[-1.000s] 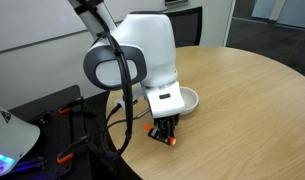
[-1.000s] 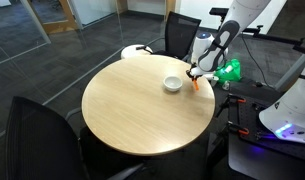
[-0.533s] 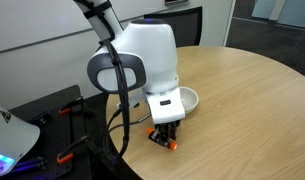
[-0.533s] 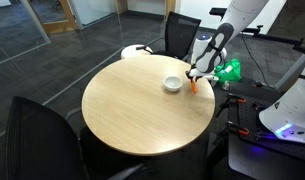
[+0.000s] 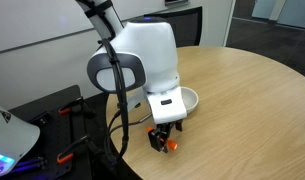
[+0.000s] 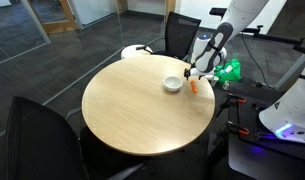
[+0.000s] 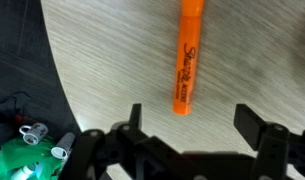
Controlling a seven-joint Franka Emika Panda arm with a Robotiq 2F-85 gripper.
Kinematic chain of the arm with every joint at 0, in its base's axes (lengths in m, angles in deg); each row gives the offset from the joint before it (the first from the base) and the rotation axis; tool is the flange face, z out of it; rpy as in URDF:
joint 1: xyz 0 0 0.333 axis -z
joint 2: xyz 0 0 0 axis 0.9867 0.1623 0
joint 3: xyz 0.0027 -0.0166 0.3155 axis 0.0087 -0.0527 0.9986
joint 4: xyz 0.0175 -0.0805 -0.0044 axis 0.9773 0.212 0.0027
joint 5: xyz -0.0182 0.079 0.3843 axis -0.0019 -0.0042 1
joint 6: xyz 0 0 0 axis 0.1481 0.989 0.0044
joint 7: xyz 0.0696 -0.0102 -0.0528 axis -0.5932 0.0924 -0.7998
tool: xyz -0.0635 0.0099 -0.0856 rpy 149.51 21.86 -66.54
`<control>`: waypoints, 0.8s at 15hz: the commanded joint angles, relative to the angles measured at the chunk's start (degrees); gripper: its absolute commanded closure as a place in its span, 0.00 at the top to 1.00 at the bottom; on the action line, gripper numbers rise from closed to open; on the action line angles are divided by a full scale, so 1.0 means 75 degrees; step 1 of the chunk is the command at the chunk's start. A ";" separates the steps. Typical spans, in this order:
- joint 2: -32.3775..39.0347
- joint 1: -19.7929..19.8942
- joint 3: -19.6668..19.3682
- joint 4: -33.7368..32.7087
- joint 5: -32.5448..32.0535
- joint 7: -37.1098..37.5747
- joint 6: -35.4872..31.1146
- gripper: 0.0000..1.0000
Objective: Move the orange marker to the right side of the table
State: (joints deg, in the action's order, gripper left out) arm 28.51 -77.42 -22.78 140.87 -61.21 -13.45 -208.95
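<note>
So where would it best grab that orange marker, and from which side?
Around the middle of the orange marker, coming straight down from above. It lies flat on the table, long and thin, so the jaws should close across its narrow width, one on each long side.

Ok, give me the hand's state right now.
Hand: open, holding nothing. The orange marker lies free on the table under it.
</note>
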 commanded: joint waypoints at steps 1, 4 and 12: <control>-0.0567 -0.0084 -0.0023 0.0477 0.0248 -0.0470 -0.0374 1.00; -0.0991 -0.0285 -0.0199 0.0757 0.0195 -0.0615 -0.0417 1.00; -0.2650 -0.1716 -0.1574 0.1619 -0.0715 -0.0505 0.0172 1.00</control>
State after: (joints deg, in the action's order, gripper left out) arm 16.22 -86.69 -30.85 149.11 -63.21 -16.15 -210.75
